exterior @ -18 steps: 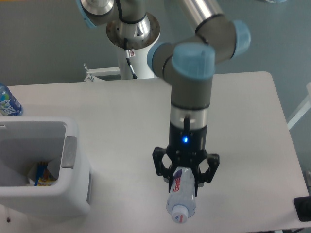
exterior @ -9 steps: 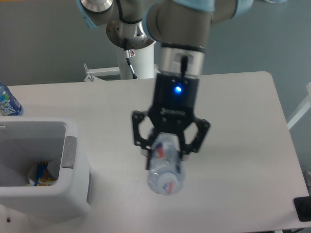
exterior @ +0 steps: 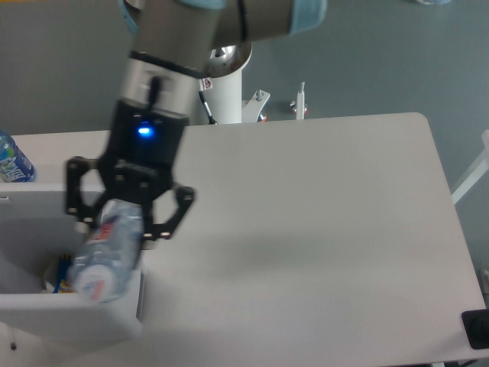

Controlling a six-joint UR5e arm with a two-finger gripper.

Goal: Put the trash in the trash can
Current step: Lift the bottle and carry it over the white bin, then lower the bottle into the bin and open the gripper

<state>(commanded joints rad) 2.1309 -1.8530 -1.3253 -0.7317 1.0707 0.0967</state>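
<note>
The bottle (exterior: 107, 256) is pinched near its middle by the gripper (exterior: 126, 222) above the bin (exterior: 46, 310), and is probably light, smooth and easily squashed.

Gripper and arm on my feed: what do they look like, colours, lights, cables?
The gripper is black, with open-framed linkage fingers and a lit blue light on its body. Above it sits a silver-grey cylindrical wrist with a short black cable. The arm is metallic grey with light-blue joint caps.
</note>
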